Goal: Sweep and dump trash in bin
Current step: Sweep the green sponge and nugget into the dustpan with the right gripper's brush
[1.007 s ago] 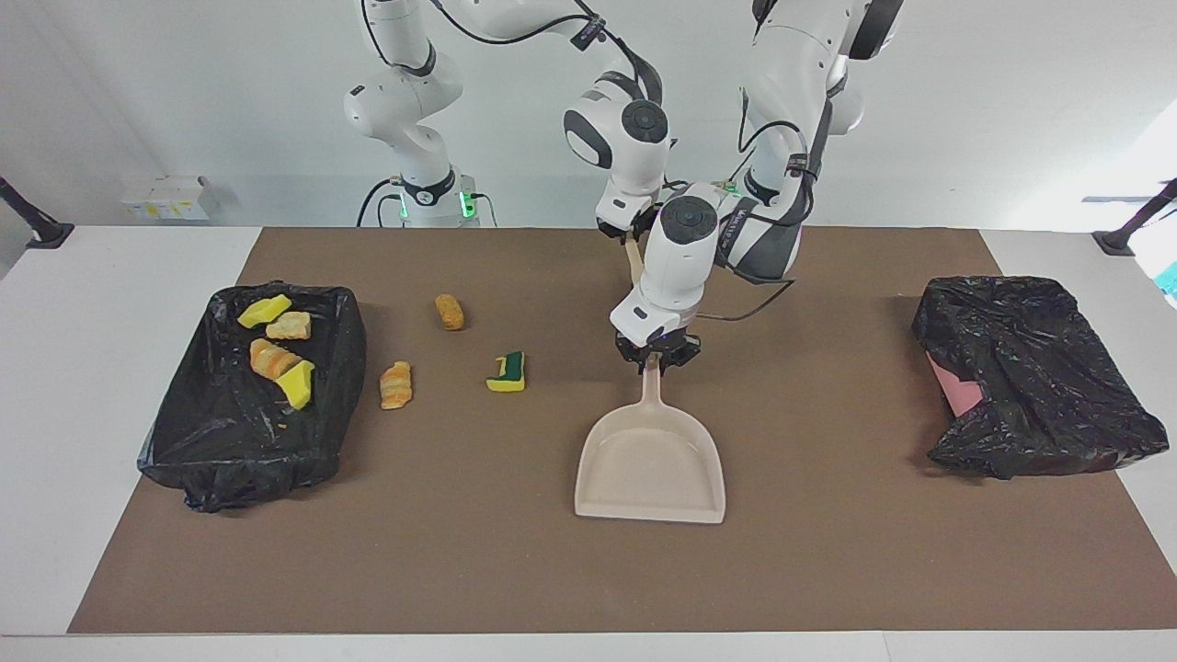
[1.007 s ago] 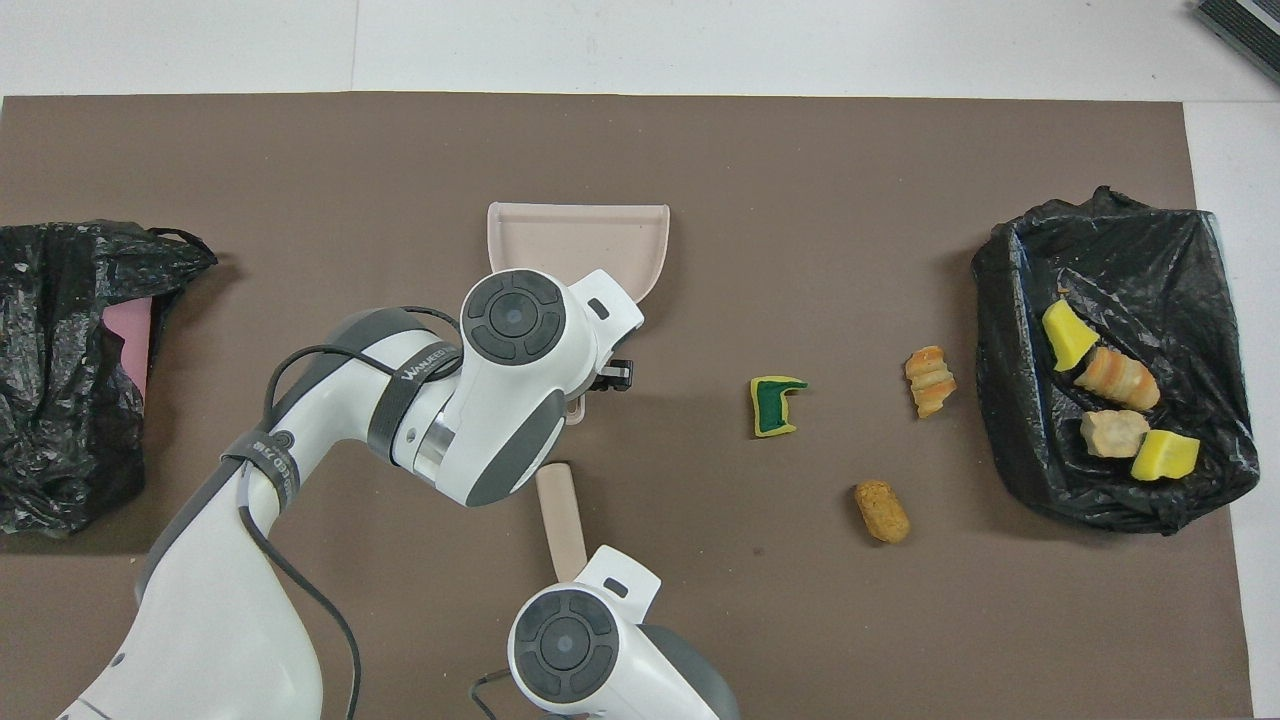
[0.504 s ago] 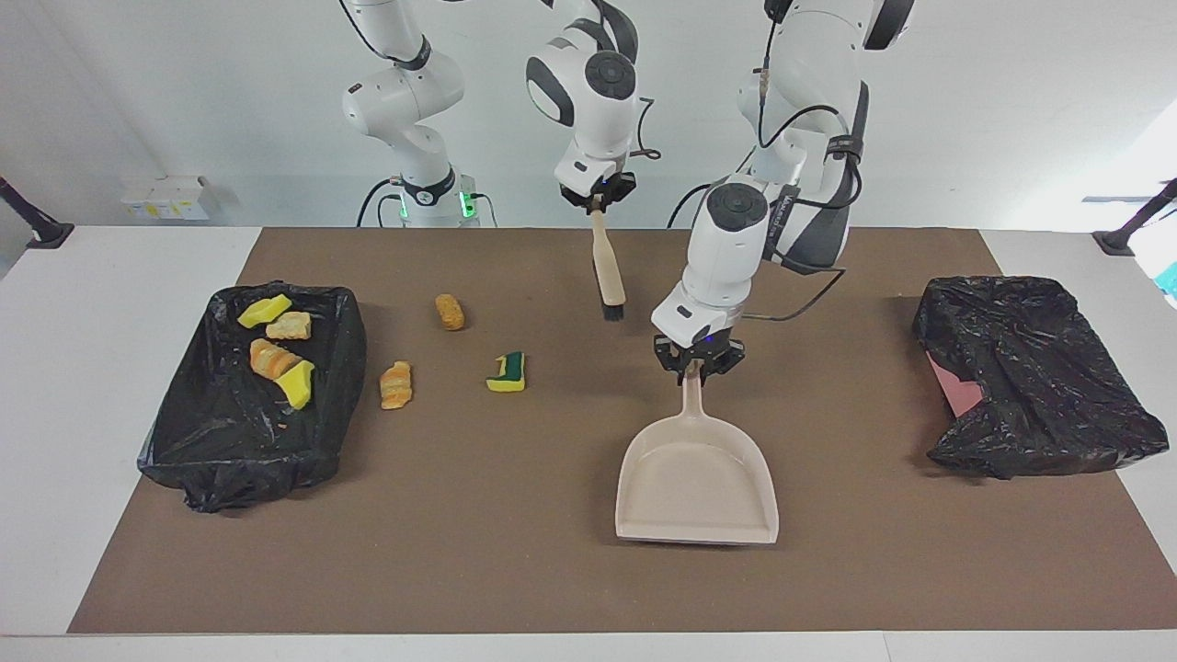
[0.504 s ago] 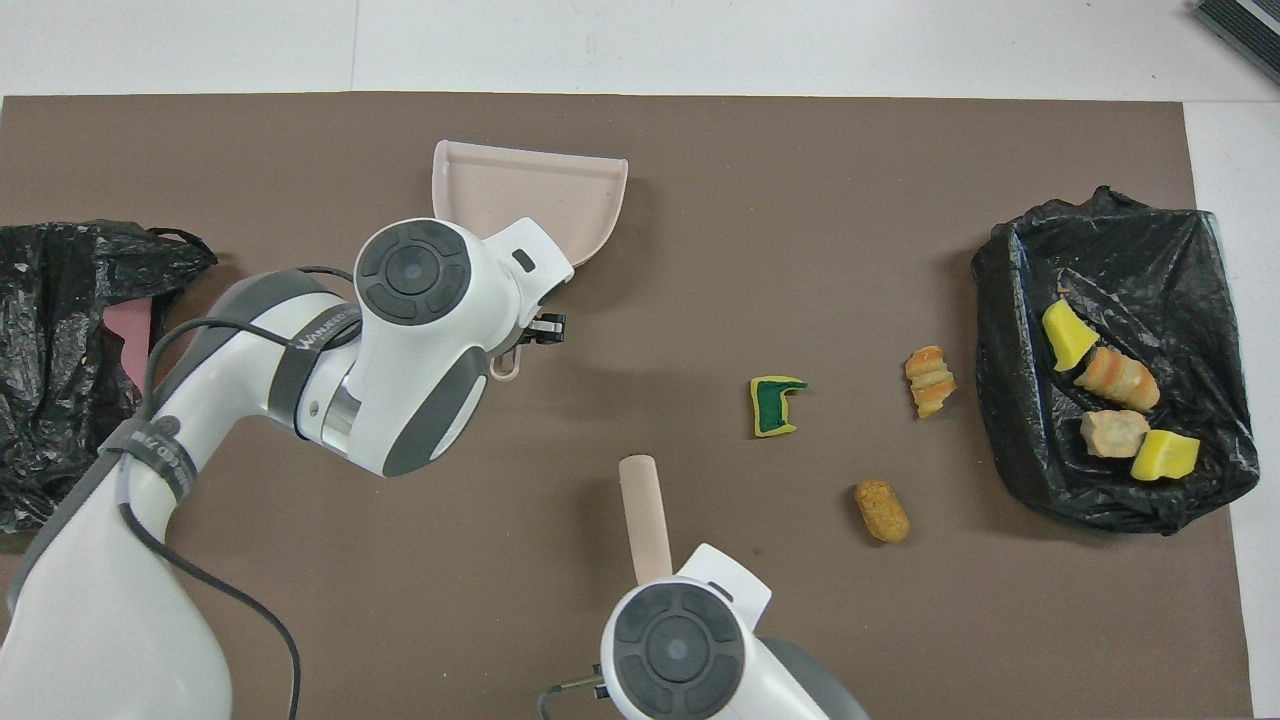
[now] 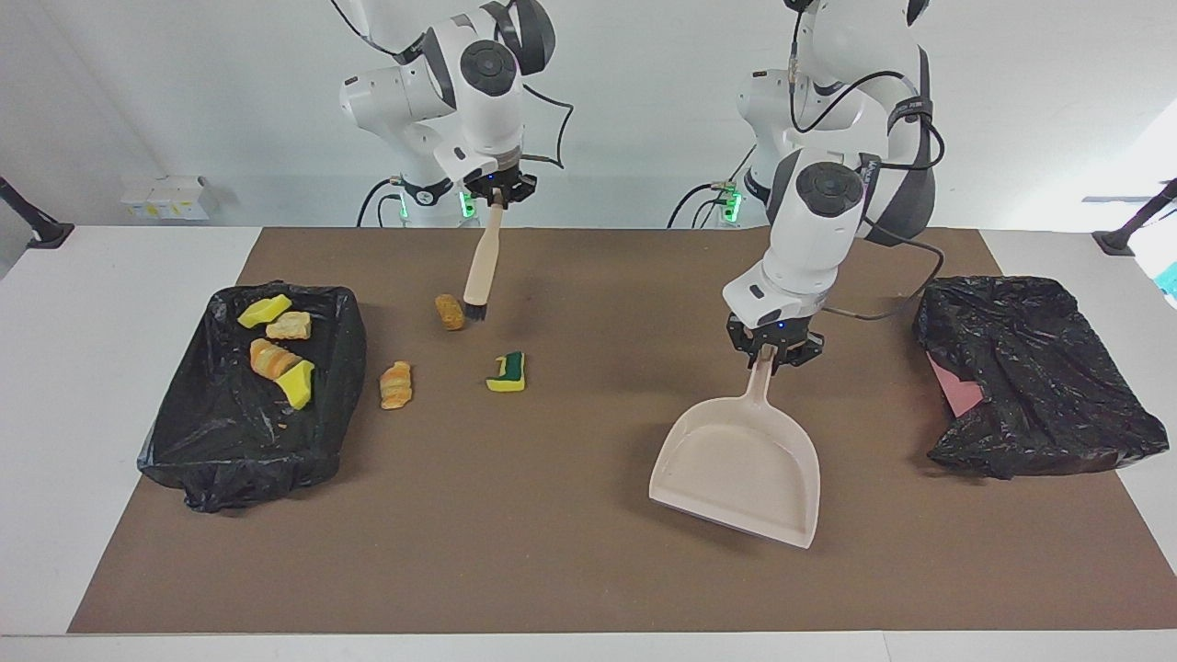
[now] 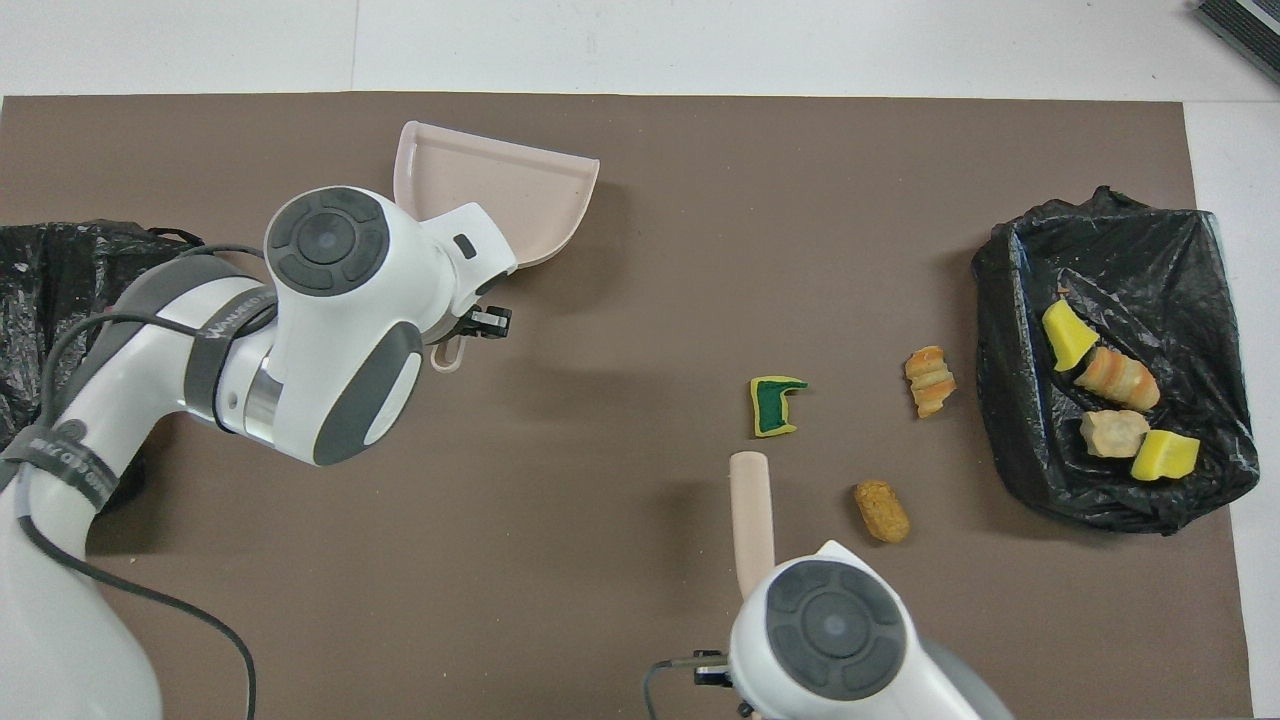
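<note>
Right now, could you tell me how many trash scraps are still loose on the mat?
3: a tan lump beside the brush, a striped lump beside the bin, a green-backed sponge piece. None seem hidden.

Smooth plastic dustpan point(image 5: 740, 460), crinkled glossy bin liner point(image 5: 230, 441), matt brown mat point(image 5: 552, 552).

Two white robot arms with dark grey joints reach out over the table, each from its own base. The left arm bends sharply at the elbow, a black cable looping beside it, and its wrist points steeply downward. The left gripper point(image 5: 771, 352) hangs over the table toward that arm's own end, its black fingers clamped on the handle of a dustpan point(image 5: 741, 460), which slopes down from the grip. The right arm folds high near its base, wrist turned down. The right gripper point(image 5: 497, 195) is closed on the top of a brush point(image 5: 481, 267) handle, which hangs down from it at a slight tilt.
</note>
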`<state>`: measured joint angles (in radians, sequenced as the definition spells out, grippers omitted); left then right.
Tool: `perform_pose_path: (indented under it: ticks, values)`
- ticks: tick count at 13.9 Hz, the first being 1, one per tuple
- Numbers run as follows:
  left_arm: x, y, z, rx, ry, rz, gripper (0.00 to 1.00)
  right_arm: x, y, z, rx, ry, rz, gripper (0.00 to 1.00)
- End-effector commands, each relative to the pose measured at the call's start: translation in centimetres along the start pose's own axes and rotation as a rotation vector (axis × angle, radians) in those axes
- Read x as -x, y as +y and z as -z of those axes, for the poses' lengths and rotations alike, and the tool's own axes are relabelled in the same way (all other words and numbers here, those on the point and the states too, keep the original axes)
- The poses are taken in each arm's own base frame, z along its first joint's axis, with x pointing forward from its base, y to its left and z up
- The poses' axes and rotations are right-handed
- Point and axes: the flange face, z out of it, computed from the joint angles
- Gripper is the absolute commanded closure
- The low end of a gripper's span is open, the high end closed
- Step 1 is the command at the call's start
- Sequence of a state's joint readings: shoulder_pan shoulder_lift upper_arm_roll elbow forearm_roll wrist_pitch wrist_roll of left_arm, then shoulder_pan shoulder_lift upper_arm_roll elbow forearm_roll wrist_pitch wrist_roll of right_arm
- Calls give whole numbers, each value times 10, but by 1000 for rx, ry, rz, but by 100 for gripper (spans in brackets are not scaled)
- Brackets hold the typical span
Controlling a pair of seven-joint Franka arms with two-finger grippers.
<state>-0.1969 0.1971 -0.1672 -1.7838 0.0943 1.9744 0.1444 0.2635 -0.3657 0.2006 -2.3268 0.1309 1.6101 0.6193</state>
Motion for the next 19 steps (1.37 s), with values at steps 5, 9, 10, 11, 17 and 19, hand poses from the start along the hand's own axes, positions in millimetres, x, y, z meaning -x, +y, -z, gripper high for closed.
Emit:
perform_pose_path:
  ticks: [5, 9, 10, 11, 17, 19]
  values:
    - [47, -41, 6, 14, -92, -494, 100, -2, 57, -73, 26, -33, -162, 100]
    - [81, -36, -14, 9, -86, -745, 100, -10, 54, -109, 26, -26, -161, 100]
    - [90, -26, -21, 13, -98, -783, 100, -15, 50, -117, 31, -39, -151, 100]
    - [92, -20, -28, 18, -105, -794, 100, -22, 45, -122, 22, -31, -144, 100]
    - [73, 52, -46, 9, -85, -918, 100, -108, -22, -95, -75, 13, -57, 100]
    - [69, 74, -57, 7, -84, -885, 100, -139, -57, -94, -89, -1, -34, 100]
